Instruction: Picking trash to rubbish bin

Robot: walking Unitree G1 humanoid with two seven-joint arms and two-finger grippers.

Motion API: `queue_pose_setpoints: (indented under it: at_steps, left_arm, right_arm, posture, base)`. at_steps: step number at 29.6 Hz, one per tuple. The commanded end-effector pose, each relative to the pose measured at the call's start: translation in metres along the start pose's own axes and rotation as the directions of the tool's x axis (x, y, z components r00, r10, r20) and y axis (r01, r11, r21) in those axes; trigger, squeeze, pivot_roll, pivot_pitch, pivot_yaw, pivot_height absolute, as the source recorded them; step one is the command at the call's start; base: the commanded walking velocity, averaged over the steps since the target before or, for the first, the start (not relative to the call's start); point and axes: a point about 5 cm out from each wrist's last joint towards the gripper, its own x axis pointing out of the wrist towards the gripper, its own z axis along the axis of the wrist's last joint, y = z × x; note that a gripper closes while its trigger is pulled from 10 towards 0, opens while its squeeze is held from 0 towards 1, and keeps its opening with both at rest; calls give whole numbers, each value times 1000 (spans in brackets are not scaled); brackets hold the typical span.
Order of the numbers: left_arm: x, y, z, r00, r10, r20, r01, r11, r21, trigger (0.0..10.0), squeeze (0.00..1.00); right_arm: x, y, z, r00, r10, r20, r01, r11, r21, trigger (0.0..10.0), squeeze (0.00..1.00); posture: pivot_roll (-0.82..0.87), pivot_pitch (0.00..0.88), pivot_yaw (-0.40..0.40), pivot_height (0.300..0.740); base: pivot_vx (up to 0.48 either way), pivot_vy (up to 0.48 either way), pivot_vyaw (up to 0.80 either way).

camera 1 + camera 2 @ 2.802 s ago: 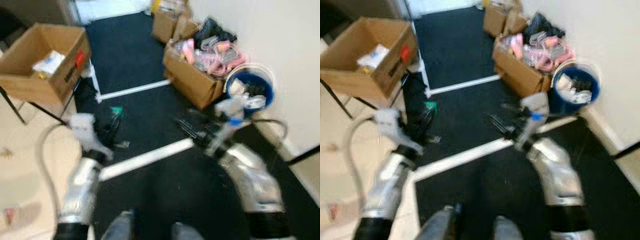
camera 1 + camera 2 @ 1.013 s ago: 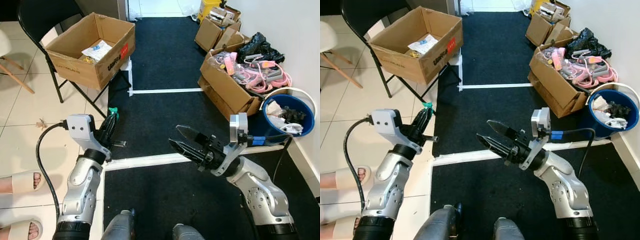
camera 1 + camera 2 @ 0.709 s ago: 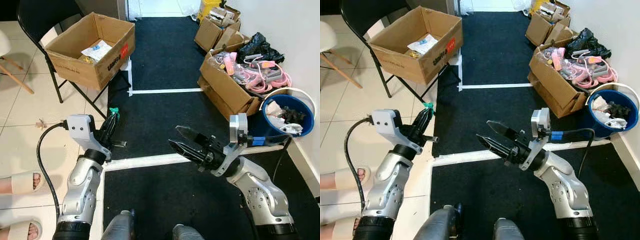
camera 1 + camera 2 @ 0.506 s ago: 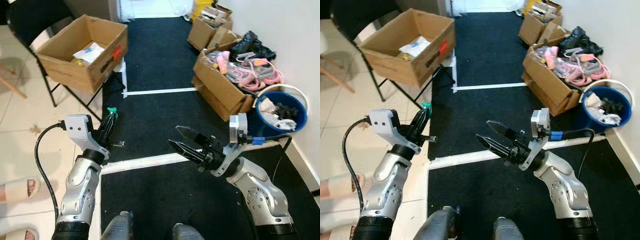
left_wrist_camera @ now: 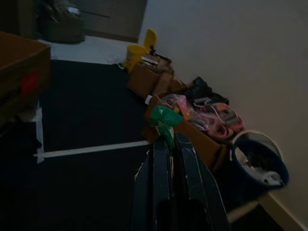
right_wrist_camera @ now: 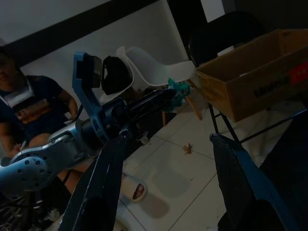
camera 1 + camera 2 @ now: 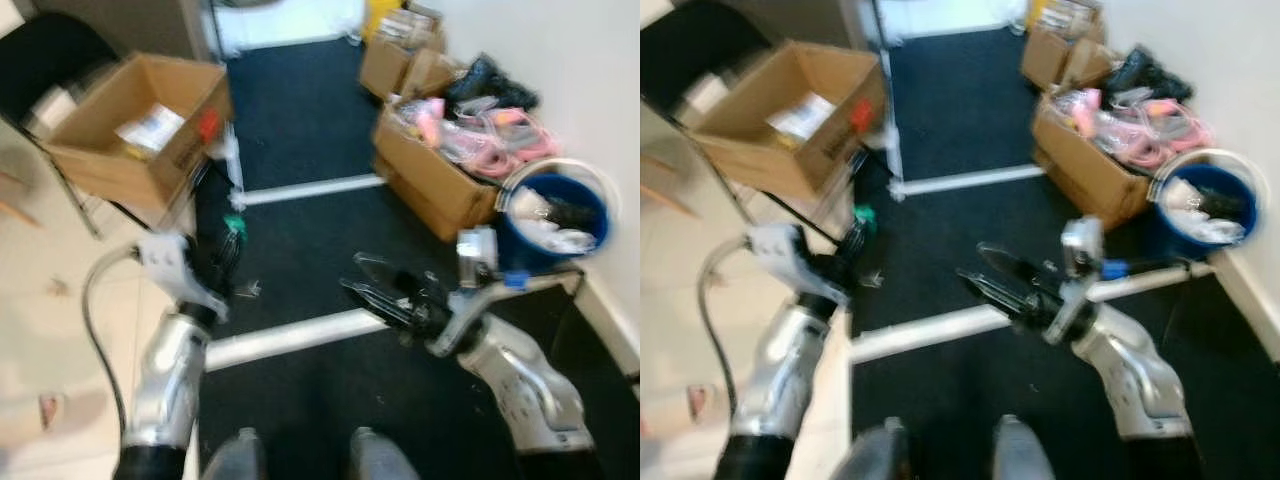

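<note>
Trash here is a small crumpled green scrap [image 5: 164, 118], pinched at the very tips of the left gripper [image 7: 228, 240], whose two black fingers [image 5: 161, 163] lie nearly together around it. That gripper is held up over the edge of the dark carpet [image 7: 300, 130], at about 9 o'clock from the middle of the head view. The right gripper [image 7: 365, 278] reaches forward at roughly 4 o'clock of it, its fingers [image 6: 240, 178] spread wide with nothing between them; through its wrist camera the left arm and the green scrap [image 6: 177, 91] show across the gap.

The blue rubbish bin [image 7: 556, 216], already holding pale and dark litter, stands against the wall at about 3 o'clock. Just beside it, at 2 o'clock, a cardboard box [image 7: 432, 178] holds pink items. Another open cardboard box [image 7: 130, 135] rests on a black chair [image 7: 50, 55] at 10 o'clock. White tape lines [image 7: 300, 190] cross the carpet. A person in a dark shirt [image 6: 33, 108] sits behind the left arm.
</note>
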Motion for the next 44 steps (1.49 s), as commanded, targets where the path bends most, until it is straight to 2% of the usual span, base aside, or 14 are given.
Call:
queue_pose_setpoints:
  at_steps: [1,17,23,44]
  left_arm:
    - [-5,4,-4,1000,23,-16,-23,1000,-5,10000,0]
    - [-6,4,-4,1000,22,-18,-22,1000,0,10000,0]
    - [-6,4,-4,1000,21,-18,-21,1000,-1,10000,0]
    - [-5,4,-3,1000,19,-16,-19,1000,4,10000,0]
  right_arm:
    - [2,3,-4,1000,7,-3,-7,1000,23,10000,0]
    - [2,4,-5,1000,11,-4,-11,1000,15,10000,0]
    - [2,3,-6,1000,0,1,0,1000,29,10000,0]
    - [3,2,-4,1000,-7,-7,7,1000,24,10000,0]
  posture:
    - [-6,148,-6,740]
    - [-3,137,-6,740]
    - [-3,137,-6,740]
    - [-1,148,-3,740]
  base:
    - [337,0,0]
    - [340,0,0]
    - [344,0,531]
    - [347,0,0]
